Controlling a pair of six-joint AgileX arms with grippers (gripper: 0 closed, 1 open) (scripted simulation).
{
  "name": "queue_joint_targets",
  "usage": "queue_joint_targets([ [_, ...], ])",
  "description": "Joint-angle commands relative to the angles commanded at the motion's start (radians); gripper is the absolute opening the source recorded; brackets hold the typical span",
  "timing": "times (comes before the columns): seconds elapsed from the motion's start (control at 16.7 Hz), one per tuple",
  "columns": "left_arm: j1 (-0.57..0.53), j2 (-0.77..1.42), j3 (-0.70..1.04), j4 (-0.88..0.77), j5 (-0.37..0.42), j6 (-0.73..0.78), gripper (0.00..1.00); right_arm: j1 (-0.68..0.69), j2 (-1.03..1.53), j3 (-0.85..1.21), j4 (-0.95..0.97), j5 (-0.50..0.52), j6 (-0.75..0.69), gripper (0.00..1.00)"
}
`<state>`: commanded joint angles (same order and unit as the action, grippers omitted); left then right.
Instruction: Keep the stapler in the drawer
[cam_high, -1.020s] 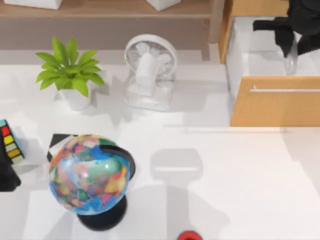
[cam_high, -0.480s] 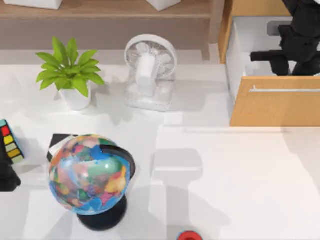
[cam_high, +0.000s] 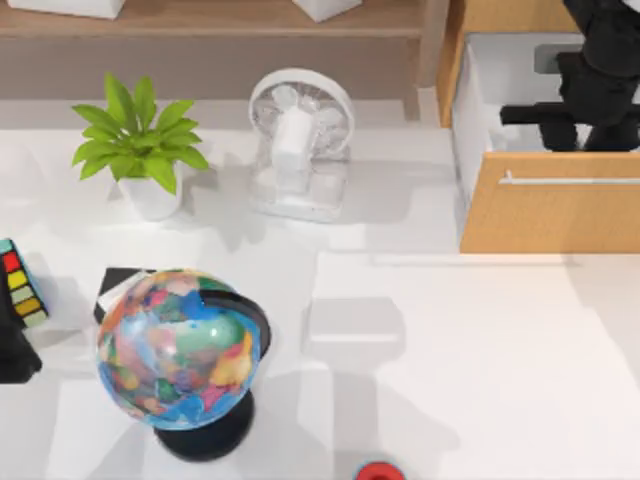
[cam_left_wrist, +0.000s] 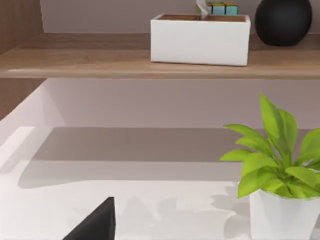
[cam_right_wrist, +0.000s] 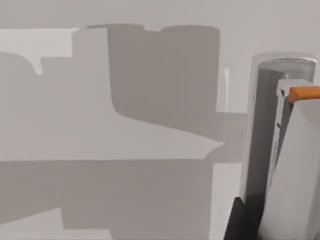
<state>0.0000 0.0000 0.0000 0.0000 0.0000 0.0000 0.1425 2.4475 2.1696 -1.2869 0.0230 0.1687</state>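
Your right gripper (cam_high: 590, 95) hangs inside the open drawer (cam_high: 550, 205), apparently clenched on the stapler (cam_right_wrist: 280, 150). Lower it flat onto the floor before you let go.

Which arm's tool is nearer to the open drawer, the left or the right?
The right. The right tool is over the drawer, above its white inside, with the stapler in its jaws. The left tool is parked at the table's far left edge, beside the globe.
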Motion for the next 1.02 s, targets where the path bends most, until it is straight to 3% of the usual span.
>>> queue_joint_targets([
  [0.54, 0.0, 0.0, 0.0, 0.0, 0.0, 0.0, 1.0, -0.001, 0.006, -0.013, 0.013, -0.001, -0.001, 0.0],
  [1.02, 0.0, 0.0, 0.0, 0.0, 0.0, 0.0, 1.0, -0.001, 0.006, -0.013, 0.013, -0.001, -0.001, 0.6],
])
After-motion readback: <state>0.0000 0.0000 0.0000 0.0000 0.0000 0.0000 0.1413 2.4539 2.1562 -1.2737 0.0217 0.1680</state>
